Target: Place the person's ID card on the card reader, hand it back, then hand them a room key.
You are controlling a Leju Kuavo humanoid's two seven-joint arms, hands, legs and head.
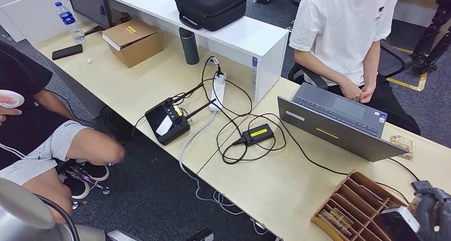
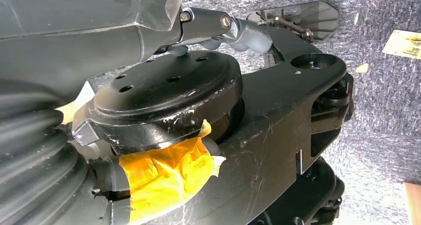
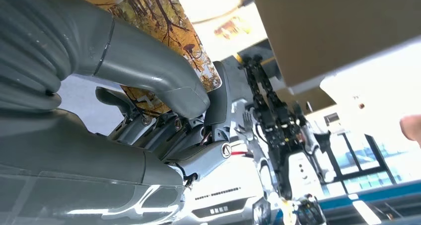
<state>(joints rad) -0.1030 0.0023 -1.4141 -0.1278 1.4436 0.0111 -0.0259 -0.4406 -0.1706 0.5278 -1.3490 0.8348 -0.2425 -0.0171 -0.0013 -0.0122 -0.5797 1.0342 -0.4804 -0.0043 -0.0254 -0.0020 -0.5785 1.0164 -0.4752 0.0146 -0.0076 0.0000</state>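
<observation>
My right hand [image 1: 433, 209] sits at the near right corner of the table, beside a wooden card rack [image 1: 355, 198]. Seen from the right wrist, this hand [image 3: 164, 111] pinches a card printed with autumn trees [image 3: 164, 31] between thumb and fingers. The card is held over the rack's near end. Similar patterned cards [image 1: 335, 218] stand in the rack, and one more card [image 1: 401, 143] lies on the table behind the laptop. My left hand [image 2: 218, 26] hangs low over the floor, fingers loosely stretched, holding nothing.
A person in a white shirt [image 1: 345, 28] sits across the table behind an open grey laptop [image 1: 335, 124], hands together. Another person [image 1: 32, 118] sits at the left. Cables, a power brick [image 1: 259, 134] and a controller [image 1: 167, 121] lie mid-table. A small card [image 2: 402, 43] lies on the carpet.
</observation>
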